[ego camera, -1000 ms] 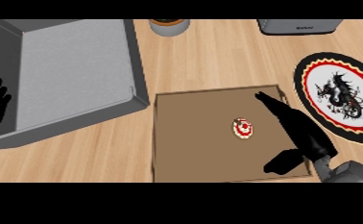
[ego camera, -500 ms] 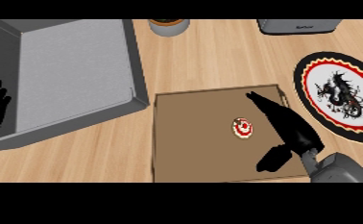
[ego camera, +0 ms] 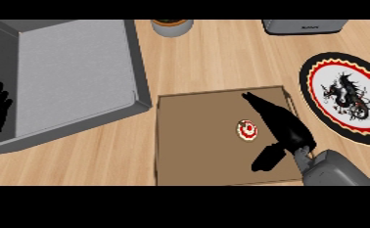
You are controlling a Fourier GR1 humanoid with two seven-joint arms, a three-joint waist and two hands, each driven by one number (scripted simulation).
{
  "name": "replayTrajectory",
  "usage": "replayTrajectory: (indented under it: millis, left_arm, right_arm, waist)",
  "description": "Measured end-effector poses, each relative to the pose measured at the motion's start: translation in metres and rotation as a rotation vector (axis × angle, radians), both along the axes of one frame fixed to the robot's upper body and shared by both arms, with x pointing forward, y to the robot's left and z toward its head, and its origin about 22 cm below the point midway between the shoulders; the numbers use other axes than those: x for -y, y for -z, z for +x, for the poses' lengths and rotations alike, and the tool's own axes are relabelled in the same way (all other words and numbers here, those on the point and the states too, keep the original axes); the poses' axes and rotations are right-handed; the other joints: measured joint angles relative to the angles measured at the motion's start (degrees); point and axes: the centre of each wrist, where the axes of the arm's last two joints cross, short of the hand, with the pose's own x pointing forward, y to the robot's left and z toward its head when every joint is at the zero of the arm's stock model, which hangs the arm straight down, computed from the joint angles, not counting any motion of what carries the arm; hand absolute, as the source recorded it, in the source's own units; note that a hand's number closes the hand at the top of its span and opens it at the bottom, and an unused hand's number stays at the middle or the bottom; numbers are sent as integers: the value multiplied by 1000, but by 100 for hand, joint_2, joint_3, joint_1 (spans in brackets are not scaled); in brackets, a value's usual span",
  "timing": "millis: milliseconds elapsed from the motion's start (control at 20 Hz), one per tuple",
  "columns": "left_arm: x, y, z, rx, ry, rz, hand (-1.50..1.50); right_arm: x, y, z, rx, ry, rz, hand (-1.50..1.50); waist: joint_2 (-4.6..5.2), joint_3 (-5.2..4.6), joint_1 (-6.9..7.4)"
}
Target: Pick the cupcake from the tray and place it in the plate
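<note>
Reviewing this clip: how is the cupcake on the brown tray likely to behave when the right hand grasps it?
The cupcake looks small beside the right hand, so probably light and easily nudged across the flat tray. Its round outline suggests it may roll if tipped. The decorated top is likely soft, so squeezing could mar it.

A: What's different from a second ago?
B: The right hand has slid left over the tray, closer to the cupcake. Its straight fingers now lie just to the cupcake's right.
A: Anything else?
B: More of the grey forearm has come in at the lower right, and the thumb has moved left with the hand, ending below and slightly right of the cupcake.
</note>
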Motion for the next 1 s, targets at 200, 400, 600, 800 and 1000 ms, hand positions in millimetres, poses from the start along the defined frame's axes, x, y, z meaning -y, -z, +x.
replayTrajectory:
  millis: [200,400,600,800,1000]
  left_arm:
    - [1,0,0,-4,-1,-1,0]
    - [3,1,-1,-6,-6,1,0]
    - [3,1,-1,-2,-3,-2,0]
    - [5,1,-2,-1,5,-11,0]
    - [5,3,-4,0,-1,1,0]
  right_arm:
    - [-4,5,3,-11,0,-7,-150]
    - [-7,10,3,-18,-13,-20,150]
    - [-10,11,6,24,-42,-38,150]
    - [-11,13,9,66,-51,-58,150]
    - [-7,9,16,142,-19,-90,150]
  waist:
    - [6,0,-5]
    - [2,1,-17]
    - [2,2,-16]
    - [-6,-2,4]
    - [-11,1,-29]
